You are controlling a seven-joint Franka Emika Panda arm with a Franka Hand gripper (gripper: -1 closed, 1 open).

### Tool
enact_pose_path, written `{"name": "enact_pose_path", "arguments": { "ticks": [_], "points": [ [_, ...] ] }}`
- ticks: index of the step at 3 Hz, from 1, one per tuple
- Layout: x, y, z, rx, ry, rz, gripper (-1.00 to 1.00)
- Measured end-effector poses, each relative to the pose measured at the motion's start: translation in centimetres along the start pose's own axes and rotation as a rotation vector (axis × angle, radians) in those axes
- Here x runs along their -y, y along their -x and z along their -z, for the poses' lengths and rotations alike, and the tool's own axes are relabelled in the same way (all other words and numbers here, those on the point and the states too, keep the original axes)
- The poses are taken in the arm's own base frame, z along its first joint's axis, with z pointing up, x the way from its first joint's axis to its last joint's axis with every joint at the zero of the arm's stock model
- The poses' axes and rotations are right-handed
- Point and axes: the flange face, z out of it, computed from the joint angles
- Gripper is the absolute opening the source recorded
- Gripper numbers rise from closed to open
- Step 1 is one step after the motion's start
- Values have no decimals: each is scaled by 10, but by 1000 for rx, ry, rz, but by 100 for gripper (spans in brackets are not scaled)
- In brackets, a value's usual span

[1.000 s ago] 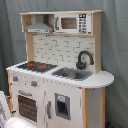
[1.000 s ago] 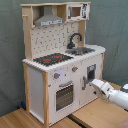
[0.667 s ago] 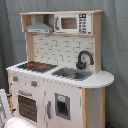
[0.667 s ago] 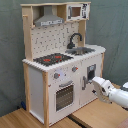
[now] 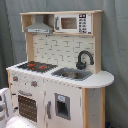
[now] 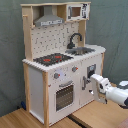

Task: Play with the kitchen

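The hand (image 6: 91, 82) is out in front of the kitchen (image 6: 60, 60) cupboard door, ready to open it; the fingers are open.

The robot's big white round arm (image 6: 116, 92) has dark bands at its joints. Its end piece, the gripper (image 6: 88, 82), is white with black parts.

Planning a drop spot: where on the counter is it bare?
Bare: the rounded counter end beyond the sink and faucet. The hob is flat and unoccupied. Also clear: the front by the cabinet door; the hand is well out from it.
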Motion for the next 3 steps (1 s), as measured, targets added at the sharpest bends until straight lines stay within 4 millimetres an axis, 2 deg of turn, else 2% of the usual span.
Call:
{"name": "enact_pose_path", "arguments": {
  "ticks": [2, 3],
  "points": [
    [-3, 2, -34, -14, -29, -125, 100],
    [-3, -6, -47, -45, -50, -167, 100]
  ]
}}
